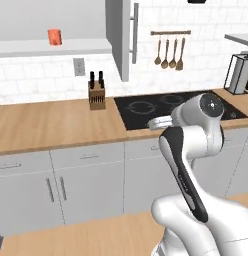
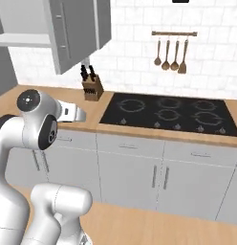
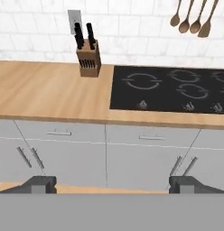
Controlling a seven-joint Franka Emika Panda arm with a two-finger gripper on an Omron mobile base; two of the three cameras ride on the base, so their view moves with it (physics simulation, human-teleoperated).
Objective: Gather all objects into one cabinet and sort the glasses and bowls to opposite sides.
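**Jaws spread wide and empty above the base cabinets**

The jaws are seen spread far apart in the hand view, with nothing held between the two dark finger tips of the gripper. The gripper is pointed toward the wooden counter, well short of it, with the grey base cabinet doors below its line of sight.

An orange cup is seen standing upright on the white shelf at the upper left of the left base view, well apart from the arm. Just to the right of that shelf, the grey cabinet door is swung open, and its long vertical bar handle is shown edge-on. From the right base view the same door is seen hanging open above the counter.

A knife block is placed on the counter against the tiled wall, just beside the black cooktop. Four wooden utensils are hung from a rail above the cooktop. A dark appliance is seen on the counter at the far right of the left base view.
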